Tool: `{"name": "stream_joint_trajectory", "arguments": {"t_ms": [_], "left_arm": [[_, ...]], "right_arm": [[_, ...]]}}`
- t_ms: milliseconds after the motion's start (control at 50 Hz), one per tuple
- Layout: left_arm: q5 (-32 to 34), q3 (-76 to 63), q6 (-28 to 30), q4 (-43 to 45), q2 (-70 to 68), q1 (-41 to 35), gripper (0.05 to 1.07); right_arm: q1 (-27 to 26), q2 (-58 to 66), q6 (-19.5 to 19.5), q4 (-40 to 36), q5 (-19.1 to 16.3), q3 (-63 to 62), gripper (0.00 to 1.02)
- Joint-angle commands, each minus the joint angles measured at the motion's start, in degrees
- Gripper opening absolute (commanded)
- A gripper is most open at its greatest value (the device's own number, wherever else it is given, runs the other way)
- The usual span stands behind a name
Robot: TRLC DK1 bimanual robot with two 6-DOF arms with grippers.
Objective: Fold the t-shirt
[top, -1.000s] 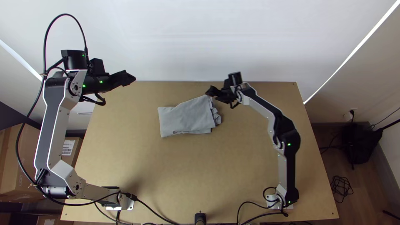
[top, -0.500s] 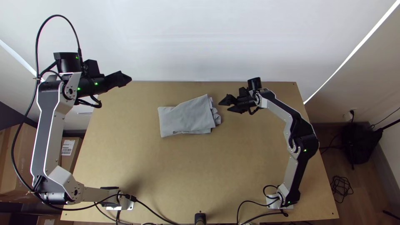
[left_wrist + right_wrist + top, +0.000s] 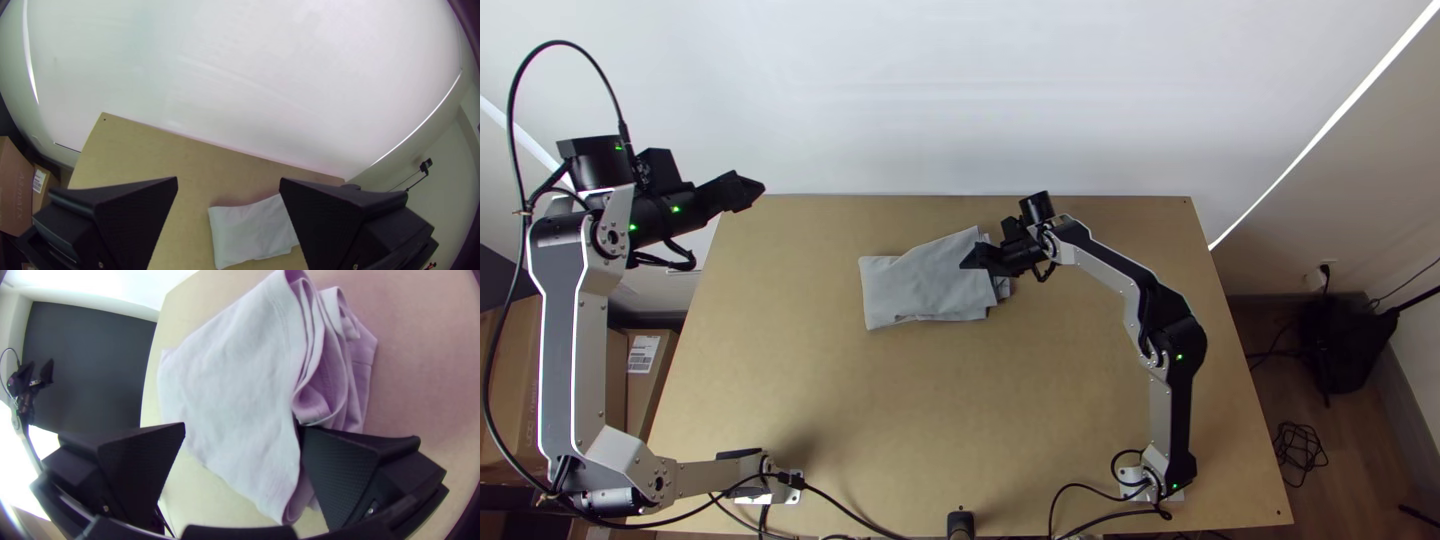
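T-shirt (image 3: 915,288) lies unmoved; the right gripper (image 3: 975,262) has returned over its bunched end.

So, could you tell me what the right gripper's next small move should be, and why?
Probably close the right gripper on the t-shirt: its fingers stand open over the shirt, one of them at the layered, ruffled edge.

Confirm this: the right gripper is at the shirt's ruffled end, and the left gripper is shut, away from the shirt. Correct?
Not quite: the left gripper is open, as the left wrist view shows. It is away from the shirt, and the right gripper is at the shirt's ruffled end.
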Motion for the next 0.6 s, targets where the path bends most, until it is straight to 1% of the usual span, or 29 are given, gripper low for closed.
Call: {"name": "stream_joint_trajectory", "arguments": {"t_ms": [0,40,100,220,280,380,460,580], "left_arm": [[-0.21,-0.98,1.04,-0.88,-2.00,1.43,1.03],[-0.21,-0.98,1.12,-1.14,-2.18,1.69,1.03],[-0.21,-1.07,1.21,-1.32,-2.35,2.04,1.03],[-0.21,-1.42,1.21,-1.50,-2.44,2.31,1.03],[-0.21,-1.60,1.21,-1.50,-2.44,2.31,1.03],[-0.21,-2.30,1.21,-1.41,-2.44,2.22,1.03],[-0.12,-2.83,1.04,-1.06,-2.27,2.04,1.03],[-0.12,-2.83,0.68,-0.70,-1.92,1.60,1.03]], "right_arm": [[1.58,2.16,-1.33,0.36,1.66,2.16,0.98],[1.84,2.25,-1.77,0.36,2.27,2.34,0.98],[1.84,2.25,-2.30,0.36,4.12,2.69,0.98],[-0.18,0.84,-2.82,0.36,8.25,2.60,0.98],[-1.41,0.23,-4.49,0.36,12.64,2.34,0.98],[-2.90,-0.56,-6.69,0.01,16.07,1.37,0.98],[-3.43,-0.74,-7.83,0.01,16.42,0.41,0.98],[-3.08,0.31,-8.36,0.01,16.42,0.06,0.98]]}}
